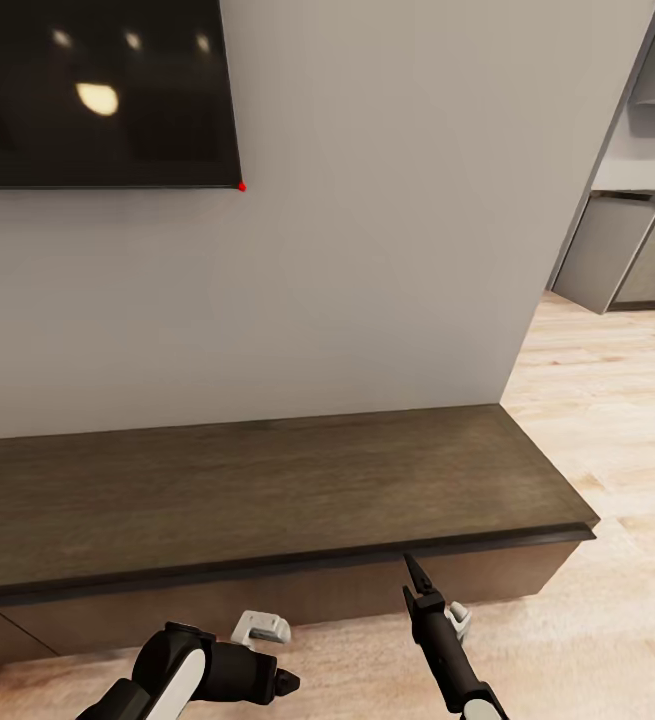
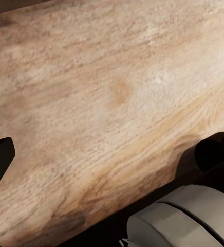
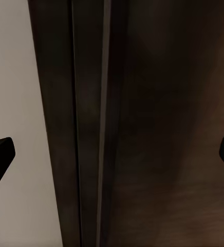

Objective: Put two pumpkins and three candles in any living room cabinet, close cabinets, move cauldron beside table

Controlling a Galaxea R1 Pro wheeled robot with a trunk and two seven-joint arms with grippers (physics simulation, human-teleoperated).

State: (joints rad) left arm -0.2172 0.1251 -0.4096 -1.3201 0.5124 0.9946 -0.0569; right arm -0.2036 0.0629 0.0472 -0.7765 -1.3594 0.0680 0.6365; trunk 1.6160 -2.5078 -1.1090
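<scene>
My right gripper [image 1: 408, 575] is spread wide and empty, tips just under the top edge of the long, low dark-brown wood cabinet [image 1: 267, 490], which runs left-right along the grey wall [image 1: 367, 250]. My left gripper is open and empty.

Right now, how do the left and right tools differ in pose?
The left tool points sideways, low over the floor; the right tool points up toward the cabinet. The left tool faces pale planks, the right tool dark wood. Both hold nothing.
</scene>
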